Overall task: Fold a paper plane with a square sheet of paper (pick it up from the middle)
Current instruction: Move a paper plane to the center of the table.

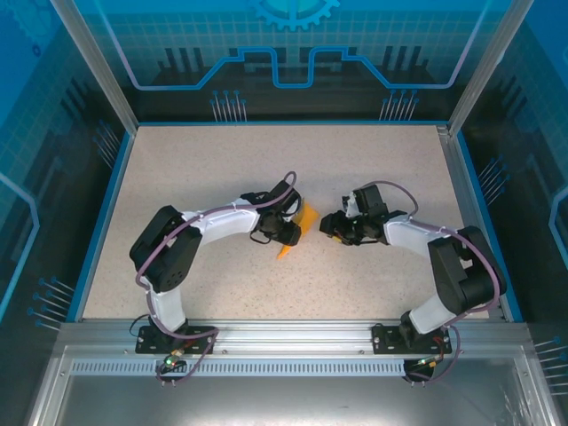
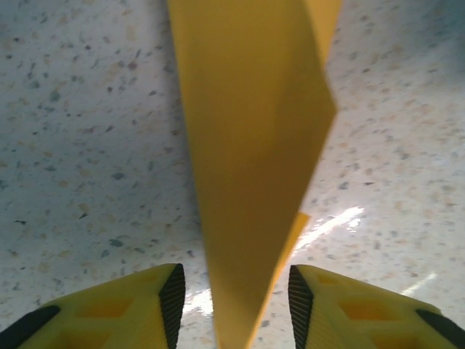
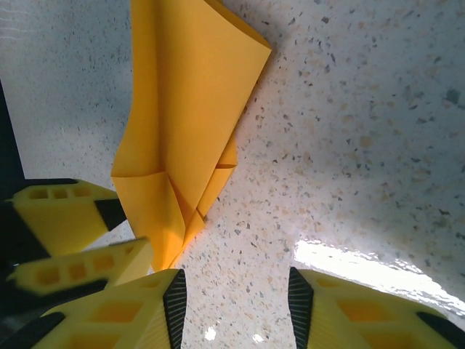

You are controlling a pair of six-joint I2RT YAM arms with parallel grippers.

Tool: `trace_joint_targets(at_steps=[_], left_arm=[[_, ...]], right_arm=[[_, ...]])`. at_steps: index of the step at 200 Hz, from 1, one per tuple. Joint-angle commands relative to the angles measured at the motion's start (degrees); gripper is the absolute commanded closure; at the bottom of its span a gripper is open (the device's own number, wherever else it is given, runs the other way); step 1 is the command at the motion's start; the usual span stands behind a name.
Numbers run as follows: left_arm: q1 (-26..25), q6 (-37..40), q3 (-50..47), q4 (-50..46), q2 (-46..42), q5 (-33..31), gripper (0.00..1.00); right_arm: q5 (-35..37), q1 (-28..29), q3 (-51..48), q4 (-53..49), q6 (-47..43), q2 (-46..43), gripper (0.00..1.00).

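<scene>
Paper plane (image 2: 254, 145) between jaws of left pincer (image 2: 236, 294)

Paper plane (image 1: 305, 218) on the table (image 1: 195, 160), one end between the left jaws, right jaws to its right.

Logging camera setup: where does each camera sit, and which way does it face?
Top external: above and behind the bases, facing down on the table; both arms, left gripper and right gripper show.
Left wrist: on the left arm, facing down between its fingers at the folded paper.
Right wrist: on the right arm, facing down past its fingers.
Shared: all three see the paper.
</scene>
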Motion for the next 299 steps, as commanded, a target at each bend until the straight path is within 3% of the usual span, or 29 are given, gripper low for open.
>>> trace_joint_targets(at_steps=[1, 42, 83, 130, 198, 299], left_arm=[[-0.3, 0.0, 1.8, -2.2, 1.2, -2.6, 0.61], [-0.1, -0.5, 1.6, -1.9, 0.7, -1.4, 0.87], [1.7, -1.7, -0.3, -0.6, -1.7, 4.5, 0.99], [6.1, -4.2, -3.6, 3.3, -5.1, 15.0, 1.0], [7.7, -5.3, -6.1, 4.7, -6.8, 16.9, 1.0], [8.6, -6.2, -8.5, 6.4, -7.5, 17.9, 1.0]], right_arm=[[-0.2, 1.0, -1.3, 0.8, 0.7, -1.8, 0.56], [-0.4, 2.5, -2.4, 2.6, 2.2, -1.9, 0.56], [-2.1, 5.5, -3.8, 11.9, 7.5, 0.9, 0.53], [-3.5, 9.1, -3.9, 24.1, 14.3, 6.9, 0.49], [-3.5, 12.1, -3.2, 31.5, 19.9, 10.9, 0.39], [-4.3, 13.0, -4.6, 42.5, 27.6, 12.5, 0.42]])
